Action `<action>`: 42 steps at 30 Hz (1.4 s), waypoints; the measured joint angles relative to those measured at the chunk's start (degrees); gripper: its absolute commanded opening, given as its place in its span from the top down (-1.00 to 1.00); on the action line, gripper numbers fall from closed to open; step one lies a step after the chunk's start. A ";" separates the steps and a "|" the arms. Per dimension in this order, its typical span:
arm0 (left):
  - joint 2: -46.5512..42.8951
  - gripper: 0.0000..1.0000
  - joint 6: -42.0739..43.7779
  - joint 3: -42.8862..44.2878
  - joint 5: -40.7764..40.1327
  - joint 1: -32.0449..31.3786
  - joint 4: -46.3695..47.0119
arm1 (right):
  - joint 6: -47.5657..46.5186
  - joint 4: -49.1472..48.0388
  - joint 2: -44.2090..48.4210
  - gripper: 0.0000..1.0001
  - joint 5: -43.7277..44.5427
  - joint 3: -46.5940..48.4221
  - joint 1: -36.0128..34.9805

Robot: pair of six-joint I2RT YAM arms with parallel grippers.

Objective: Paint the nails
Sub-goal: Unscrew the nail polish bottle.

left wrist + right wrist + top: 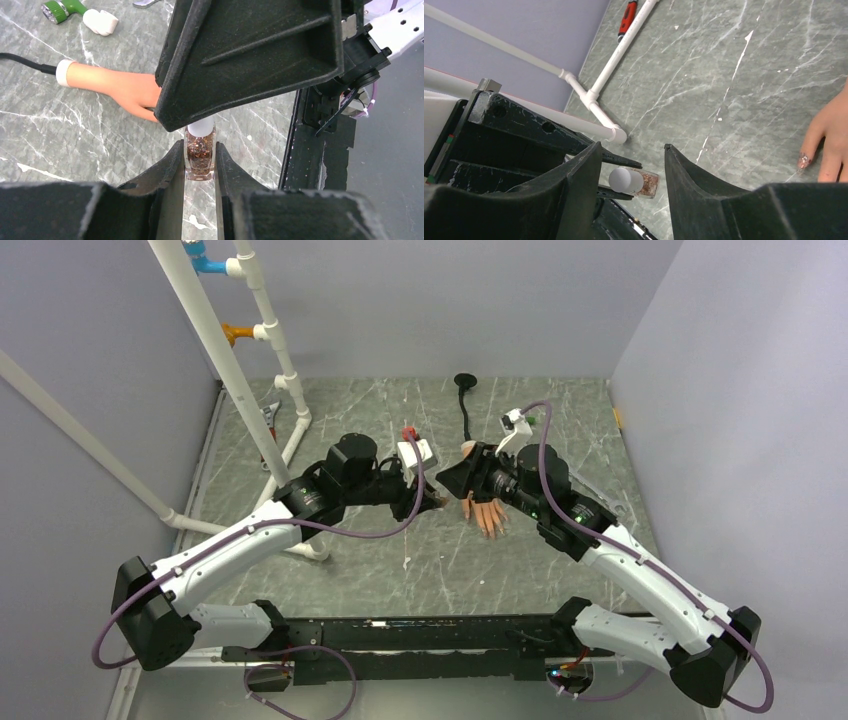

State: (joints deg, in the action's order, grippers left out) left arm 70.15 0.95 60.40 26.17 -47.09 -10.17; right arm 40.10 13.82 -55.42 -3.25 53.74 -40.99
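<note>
My left gripper (199, 148) is shut on a small clear bottle (200, 159) of brown glitter polish with a white cap (622, 180), and holds it tilted above the table. My right gripper (633, 150) is open, with one finger on each side of the cap and not touching it. In the top view the two grippers, left (434, 500) and right (456, 478), meet at the middle. The peach mannequin hand (488, 515) lies flat beside them, with its white cuff (63, 73) away from me. One nail (804, 161) carries glitter; the other nails are hidden or too small to see.
A white pipe frame (268, 370) stands at the back left, with its foot on the table (621, 47). A red-handled tool (628, 15) lies near it. A black cable with a round base (465, 400) and a green and white tool (80, 12) lie behind the hand.
</note>
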 measured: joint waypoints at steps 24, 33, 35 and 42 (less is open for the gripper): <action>0.07 1.00 -0.13 0.37 0.02 -0.15 -0.52 | -0.46 4.61 -2.01 0.78 1.95 3.13 -2.71; 0.07 1.00 0.04 0.37 0.85 -0.13 -1.92 | -5.81 1.38 -1.33 0.95 0.66 0.79 -3.58; 0.07 1.00 0.26 0.37 1.51 -0.13 -2.62 | -8.48 -0.94 -0.35 0.98 -0.83 -1.05 -3.63; -0.04 1.00 1.46 0.37 5.25 -0.11 -3.02 | -16.37 -6.51 3.67 0.96 -5.88 -5.57 -3.67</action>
State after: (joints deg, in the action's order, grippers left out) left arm 70.11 2.42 60.77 31.42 -47.20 -13.19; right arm 23.73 7.31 -51.75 -9.13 48.16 -44.66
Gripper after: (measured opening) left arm 0.257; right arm 0.217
